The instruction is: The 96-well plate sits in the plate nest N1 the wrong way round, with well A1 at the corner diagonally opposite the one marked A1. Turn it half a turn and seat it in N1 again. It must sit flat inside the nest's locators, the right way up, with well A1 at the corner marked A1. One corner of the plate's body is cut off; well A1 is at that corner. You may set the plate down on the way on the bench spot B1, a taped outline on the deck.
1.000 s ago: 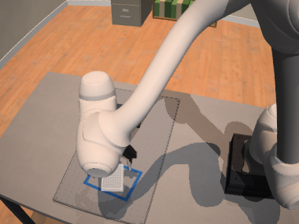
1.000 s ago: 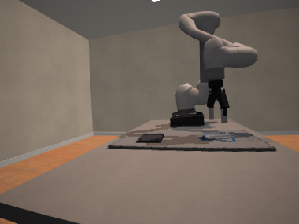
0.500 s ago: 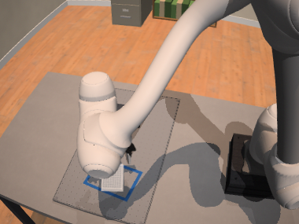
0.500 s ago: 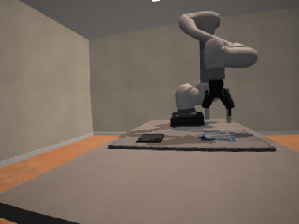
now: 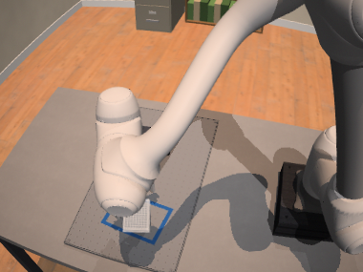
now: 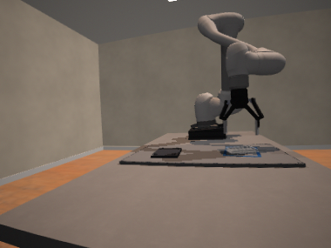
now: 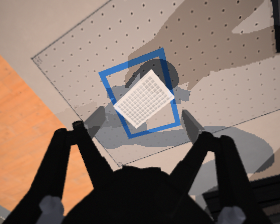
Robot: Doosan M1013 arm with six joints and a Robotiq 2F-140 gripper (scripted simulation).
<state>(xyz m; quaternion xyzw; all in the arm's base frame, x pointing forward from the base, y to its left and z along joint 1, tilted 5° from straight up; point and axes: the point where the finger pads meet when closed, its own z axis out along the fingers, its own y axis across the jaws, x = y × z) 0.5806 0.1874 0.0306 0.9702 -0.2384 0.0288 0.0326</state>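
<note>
Now the 96-well plate (image 7: 144, 98) lies flat inside the blue taped outline B1 (image 7: 107, 80), askew to its edges; above the outline, the gripper (image 6: 240, 115) hangs spread wide, holding nothing.

- Grey table (image 5: 43, 144) on a wood floor (image 5: 96, 44).
- Perforated deck (image 5: 191, 173) lies flat on the table.
- Blue taped outline (image 5: 164, 220) near deck's front corner; white plate (image 5: 137, 219) lies flat inside it, skewed to the tape.
- Black nest (image 6: 166, 152) at the deck's other end, well apart.
- Black arm base (image 5: 287, 173) sits on the table beside the deck.
</note>
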